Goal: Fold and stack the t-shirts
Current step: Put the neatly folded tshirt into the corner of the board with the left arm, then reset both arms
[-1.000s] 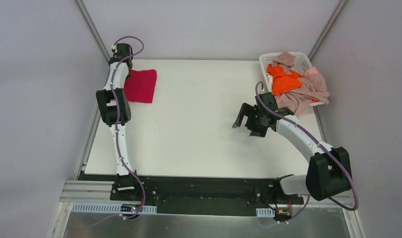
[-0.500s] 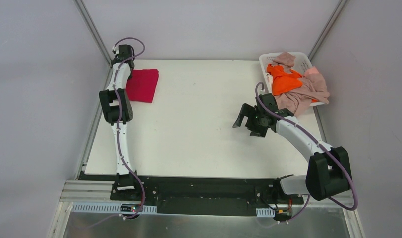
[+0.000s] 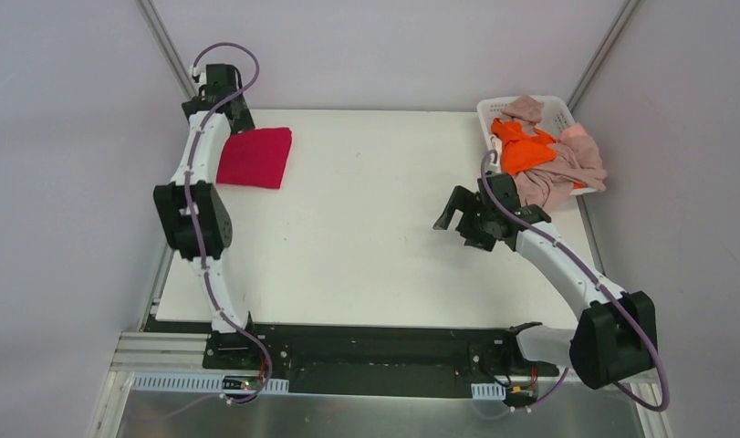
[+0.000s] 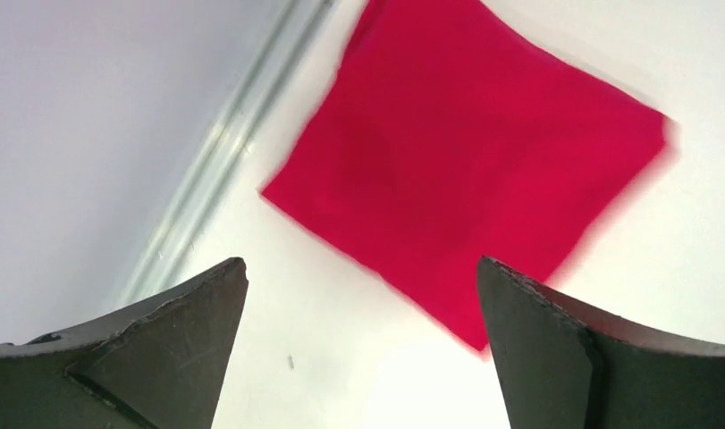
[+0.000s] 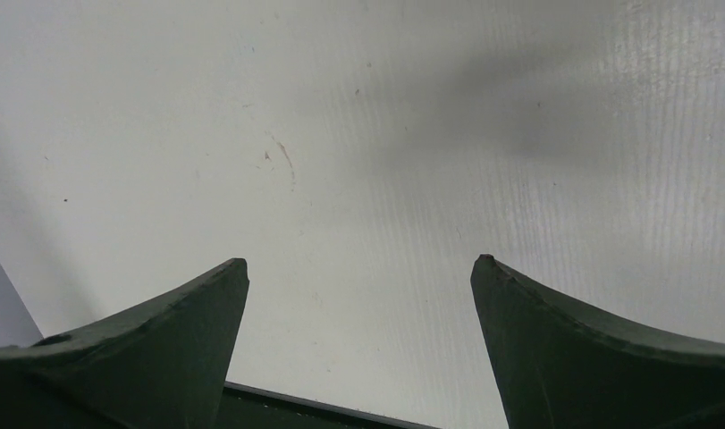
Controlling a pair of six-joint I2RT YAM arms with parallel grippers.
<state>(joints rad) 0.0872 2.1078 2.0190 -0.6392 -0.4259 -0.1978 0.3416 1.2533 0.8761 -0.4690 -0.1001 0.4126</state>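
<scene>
A crimson-red t-shirt lies folded into a small square at the far left of the white table. In the left wrist view the red t-shirt lies ahead of the fingertips, apart from them. My left gripper hangs open and empty over the table's far-left corner. An orange t-shirt and pink-beige t-shirts are heaped in the basket at the far right. My right gripper stands open and empty over bare table, left of the basket.
The white plastic basket sits at the far right corner with cloth spilling over its near rim. A metal rail runs along the table's left edge. Grey walls close in the left, back and right sides.
My left gripper has opened, let go of the red t-shirt and drawn back up toward the far-left corner. The right arm has shifted slightly right.
</scene>
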